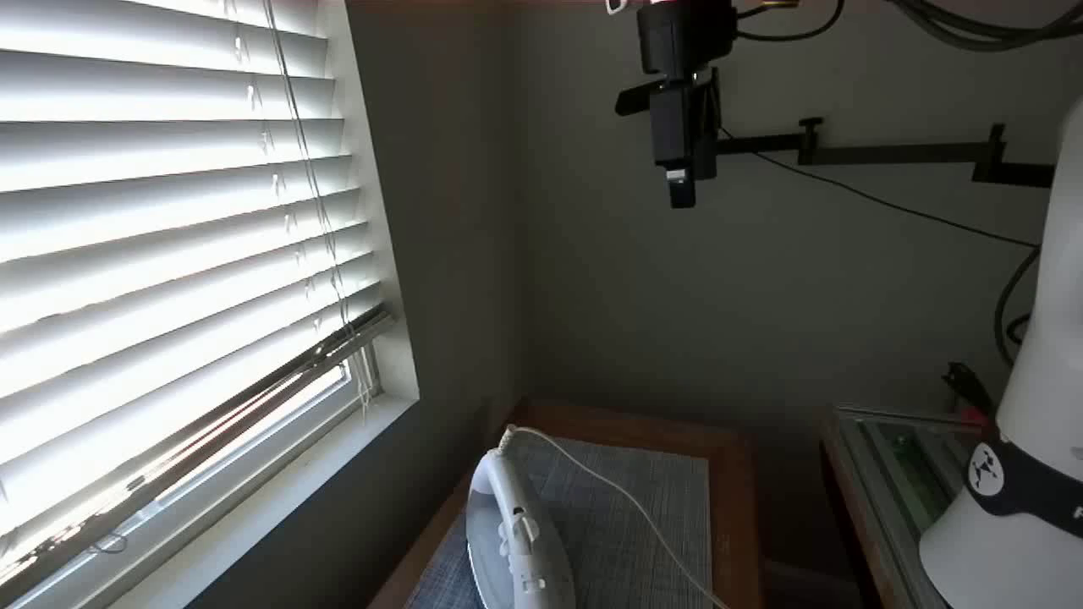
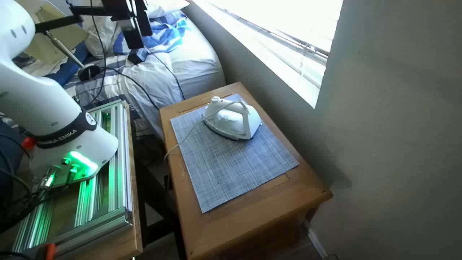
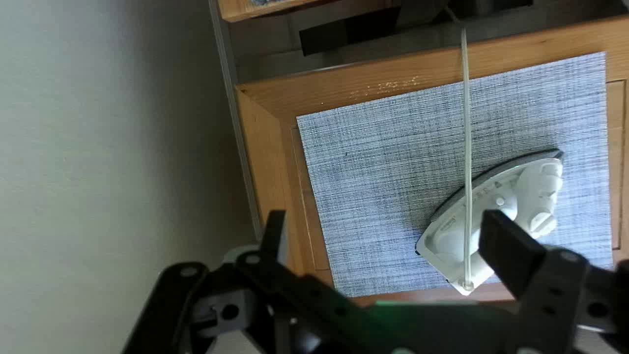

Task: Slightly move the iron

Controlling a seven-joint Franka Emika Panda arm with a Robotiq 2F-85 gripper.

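Observation:
The white iron lies on its soleplate on a grey woven mat (image 2: 234, 173). It shows in both exterior views (image 1: 499, 550) (image 2: 229, 122) and in the wrist view (image 3: 444, 241). Its thin white cord (image 2: 187, 133) loops from the handle end across the mat and over the table's edge. My gripper (image 3: 385, 219) is open and empty, its two black fingers wide apart. It hangs well above the table, touching nothing, and also shows in both exterior views (image 1: 681, 190) (image 2: 137, 54). In the wrist view, the right finger hides part of the iron.
The mat lies on a small wooden table (image 2: 231, 231) against the wall and below a window with blinds (image 1: 186, 211). A bed (image 2: 195, 68) stands behind the table. The robot's base sits on a metal-framed stand (image 2: 122, 162) beside the table, with a gap between them.

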